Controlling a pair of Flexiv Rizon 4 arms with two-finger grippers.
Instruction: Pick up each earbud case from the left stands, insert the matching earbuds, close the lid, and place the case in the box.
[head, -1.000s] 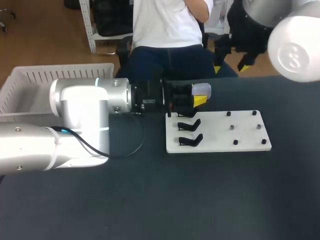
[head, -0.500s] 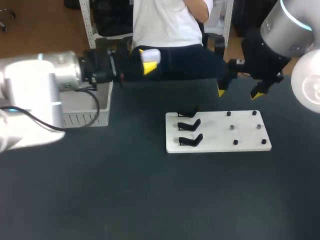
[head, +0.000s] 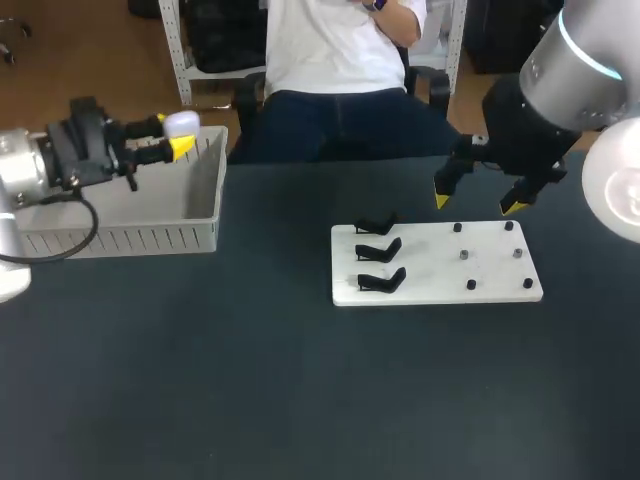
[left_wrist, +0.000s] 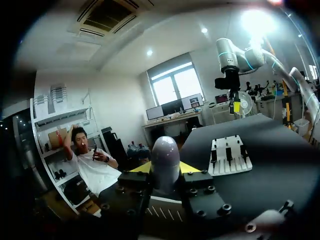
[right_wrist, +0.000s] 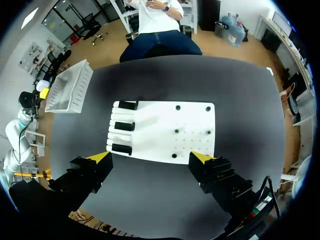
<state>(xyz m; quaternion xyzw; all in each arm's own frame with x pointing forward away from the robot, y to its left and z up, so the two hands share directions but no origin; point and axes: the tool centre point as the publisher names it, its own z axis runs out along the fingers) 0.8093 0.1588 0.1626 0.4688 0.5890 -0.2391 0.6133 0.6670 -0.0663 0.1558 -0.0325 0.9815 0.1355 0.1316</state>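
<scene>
My left gripper (head: 172, 140) is shut on a pale, rounded earbud case (head: 182, 123), lid closed, held over the white slatted box (head: 120, 240). In the left wrist view the case (left_wrist: 165, 159) stands upright between the yellow-tipped fingers (left_wrist: 191, 167). Three black stands (head: 379, 251) on the left side of the white board (head: 500, 285) are bare. My right gripper (head: 477, 197) hangs open over the board's far edge; from its wrist the board (right_wrist: 160, 130) lies ahead of the right gripper (right_wrist: 151, 158), whose fingers are spread wide.
Several small black pegs (head: 470, 284) stick up from the board's right half. The dark table (head: 300, 400) stretches in front of the board and between board and box. The box (right_wrist: 70, 87) shows far off in the right wrist view.
My left arm swung left with the case, from beside the stands to over the box. The right arm came down over the board's far edge and its fingers spread wider.
</scene>
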